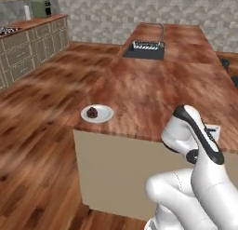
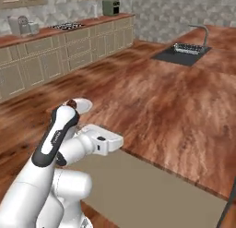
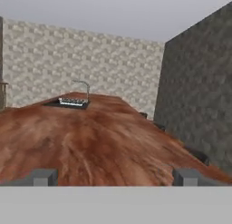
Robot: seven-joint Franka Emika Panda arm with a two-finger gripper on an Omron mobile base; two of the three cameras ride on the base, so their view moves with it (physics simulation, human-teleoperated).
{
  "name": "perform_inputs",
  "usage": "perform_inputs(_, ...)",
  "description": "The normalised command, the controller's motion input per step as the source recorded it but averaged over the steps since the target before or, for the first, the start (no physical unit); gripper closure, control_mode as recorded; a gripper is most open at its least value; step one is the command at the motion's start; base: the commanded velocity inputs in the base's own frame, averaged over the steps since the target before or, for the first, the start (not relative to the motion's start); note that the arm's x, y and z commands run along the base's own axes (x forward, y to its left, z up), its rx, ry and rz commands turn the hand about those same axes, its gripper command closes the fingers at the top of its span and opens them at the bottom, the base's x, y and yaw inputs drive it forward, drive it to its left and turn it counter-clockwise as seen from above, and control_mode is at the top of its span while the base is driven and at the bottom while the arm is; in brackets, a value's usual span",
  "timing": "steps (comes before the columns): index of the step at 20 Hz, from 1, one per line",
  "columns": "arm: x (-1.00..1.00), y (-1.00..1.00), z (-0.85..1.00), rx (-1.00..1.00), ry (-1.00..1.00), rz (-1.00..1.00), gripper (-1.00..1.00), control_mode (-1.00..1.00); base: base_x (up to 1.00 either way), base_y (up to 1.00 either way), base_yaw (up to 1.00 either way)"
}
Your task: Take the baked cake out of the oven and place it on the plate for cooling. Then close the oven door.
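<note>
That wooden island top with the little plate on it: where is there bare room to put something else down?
Most of the island counter is bare: the wide stretch between the plate at the near left corner and the sink at the far end. The plate itself is taken by the baked cake. The near right edge is crowded by the robot's arm, jaws spread open.

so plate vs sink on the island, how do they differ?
The plate is round, pale and small; the sink is rectangular, dark and larger. The plate sits on top at the island's near corner and carries the baked cake; the sink is set into the far end and holds a rack. Both are on the same wooden counter.
</note>
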Motion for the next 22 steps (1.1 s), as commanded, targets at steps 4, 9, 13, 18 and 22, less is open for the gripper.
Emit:
perform_inputs(4,0.0,0.0,0.0,0.0,0.0,0.0,-1.0,1.0,-0.35,0.03,-0.93)
perform_inputs(9,0.0,0.0,0.0,0.0,0.0,0.0,-1.0,1.0,-0.42,0.05,-0.91)
perform_inputs(13,0.0,0.0,0.0,0.0,0.0,0.0,-1.0,1.0,-0.33,0.0,-0.95)
perform_inputs(18,0.0,0.0,0.0,0.0,0.0,0.0,-1.0,1.0,-0.25,0.08,-0.93)
perform_inputs(22,0.0,0.0,0.0,0.0,0.0,0.0,-1.0,1.0,-0.29,0.08,-0.92)
